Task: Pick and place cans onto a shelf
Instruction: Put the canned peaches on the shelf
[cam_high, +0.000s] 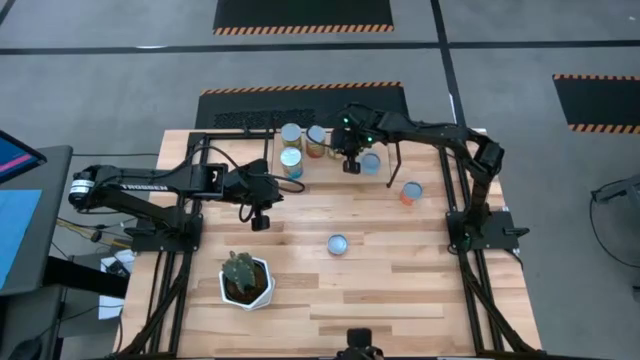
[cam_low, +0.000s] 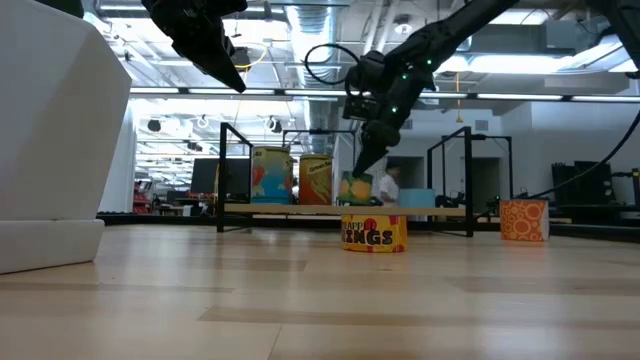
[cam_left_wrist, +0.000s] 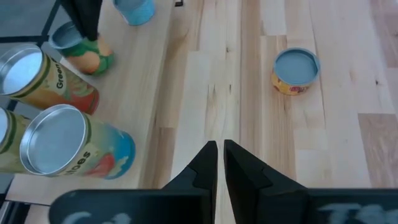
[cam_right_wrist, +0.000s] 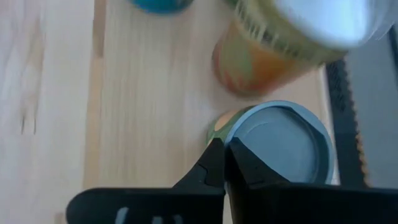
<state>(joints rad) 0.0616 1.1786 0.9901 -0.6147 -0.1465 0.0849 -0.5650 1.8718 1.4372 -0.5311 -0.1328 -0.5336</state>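
the white hexagonal cactus pot (cam_high: 247, 281) stands near the table's front edge. the right gripper (cam_right_wrist: 225, 163), fingers together, touches the green-labelled tin (cam_right_wrist: 283, 143) on the low wooden shelf (cam_low: 300, 209); it may tip it. the left gripper (cam_left_wrist: 220, 163) waits, fingers together.

A white six-sided pot (cam_high: 247, 283) with a green cactus (cam_high: 239, 266) stands near the front left corner of the light wooden surface (cam_high: 400, 290). The grey floor (cam_high: 120, 80) around it carries dark mats with orange-and-black striped edges (cam_high: 303, 14). At the far left a screen (cam_high: 14, 155) shows blue and pink. In the low view a large white block (cam_low: 50, 130) fills the left side.
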